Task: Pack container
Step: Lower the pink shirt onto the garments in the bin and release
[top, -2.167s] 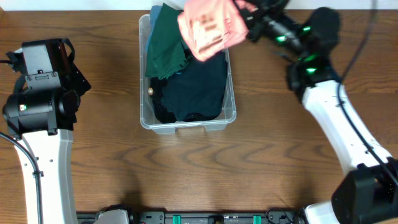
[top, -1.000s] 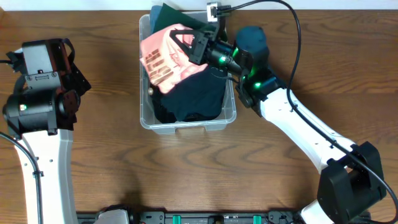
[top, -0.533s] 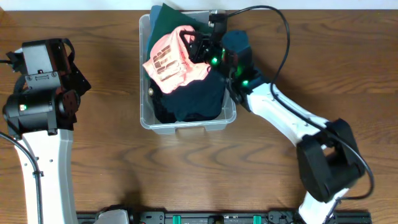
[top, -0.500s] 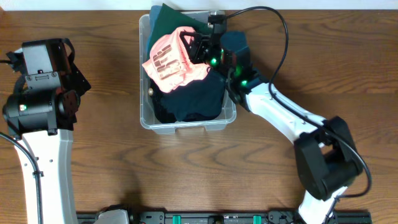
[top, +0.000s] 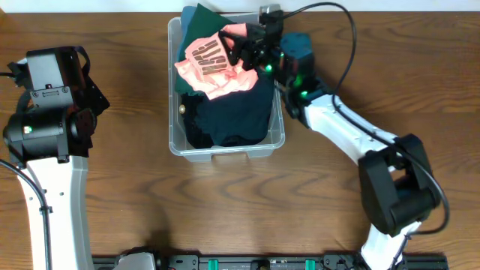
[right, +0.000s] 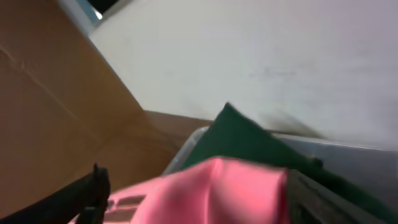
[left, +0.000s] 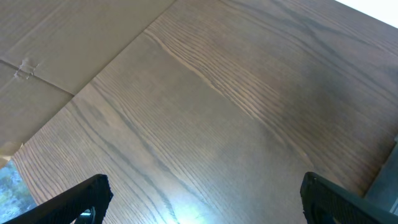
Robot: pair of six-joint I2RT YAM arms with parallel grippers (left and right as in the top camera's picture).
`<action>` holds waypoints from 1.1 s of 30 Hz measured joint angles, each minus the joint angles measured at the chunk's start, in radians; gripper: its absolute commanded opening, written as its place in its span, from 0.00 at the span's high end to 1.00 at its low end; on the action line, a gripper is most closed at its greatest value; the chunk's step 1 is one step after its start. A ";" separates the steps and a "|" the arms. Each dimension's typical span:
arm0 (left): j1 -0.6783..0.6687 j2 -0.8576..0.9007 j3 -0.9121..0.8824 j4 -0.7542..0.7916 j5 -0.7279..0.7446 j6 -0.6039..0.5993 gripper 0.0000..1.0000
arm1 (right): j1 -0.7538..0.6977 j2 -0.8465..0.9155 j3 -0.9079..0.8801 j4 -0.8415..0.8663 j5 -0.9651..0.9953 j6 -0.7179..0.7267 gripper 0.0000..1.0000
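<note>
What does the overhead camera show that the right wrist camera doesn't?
Only overhead: the whole clear container on the wooden table, the dark navy clothes inside it, and the left arm off to one side. Only the right wrist: a white wall and a brown panel behind the container. Both: the pink shirt over the green cloth at the container's far end, with the right end effector at the shirt.

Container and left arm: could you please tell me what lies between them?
Only bare wooden table lies between the left arm and the container. The overhead view shows this.
</note>
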 measured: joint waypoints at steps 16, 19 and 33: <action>0.000 0.000 0.000 0.001 0.000 0.000 0.02 | -0.024 -0.204 0.004 -0.137 -0.115 -0.053 0.99; 0.000 0.000 0.000 0.000 0.000 0.000 0.02 | 0.035 -0.140 0.004 -0.098 -0.056 -0.088 0.95; 0.000 0.000 0.000 0.000 0.000 0.000 0.02 | 0.141 0.149 0.009 -0.063 0.021 -0.247 0.97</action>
